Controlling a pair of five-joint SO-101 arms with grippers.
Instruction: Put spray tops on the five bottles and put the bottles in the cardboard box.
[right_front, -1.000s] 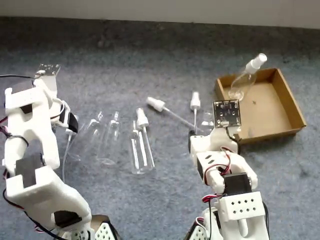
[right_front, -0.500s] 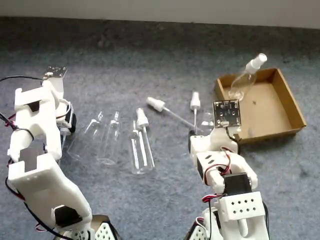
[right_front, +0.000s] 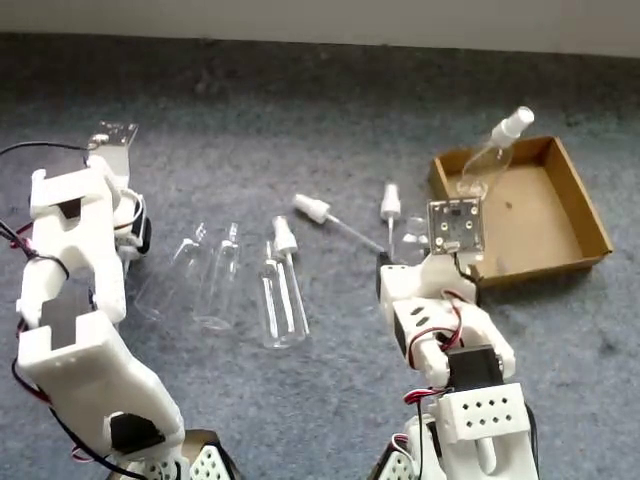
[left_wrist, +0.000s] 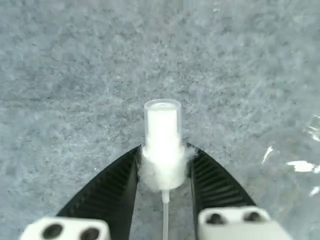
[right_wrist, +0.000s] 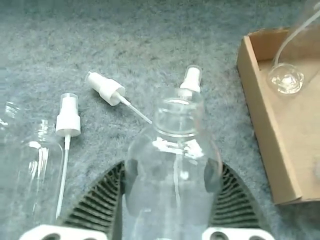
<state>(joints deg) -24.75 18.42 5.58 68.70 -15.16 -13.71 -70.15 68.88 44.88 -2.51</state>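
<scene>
– how far along are you?
– about one fifth, i'm judging. one capped bottle (right_front: 490, 160) is leaning on the far wall of the box (right_front: 590, 240), with its base inside.
– what are the grippers doing?
– my left gripper (left_wrist: 164, 150) is pinching a spray top (left_wrist: 162, 130) by its collar, with the tube running back between the jaws. it's hanging over the carpet (right_front: 300, 400), left of the row of bottles. my right gripper (right_wrist: 171, 170) is clamping an open bottle (right_wrist: 172, 135) by its body, neck free, just beside the box.
– and the rest?
– three open bottles (right_front: 220, 280) are lying side by side on the carpet between the arms. three loose tops (right_front: 312, 208) are lying near them, one right beside a lying bottle and one just past the bottle i'm holding.
– so what's left?
– i'm counting four tops to fit and four bottles to box. i'm expecting to start with the top and bottle i'm gripping, which are well apart right now.
</scene>
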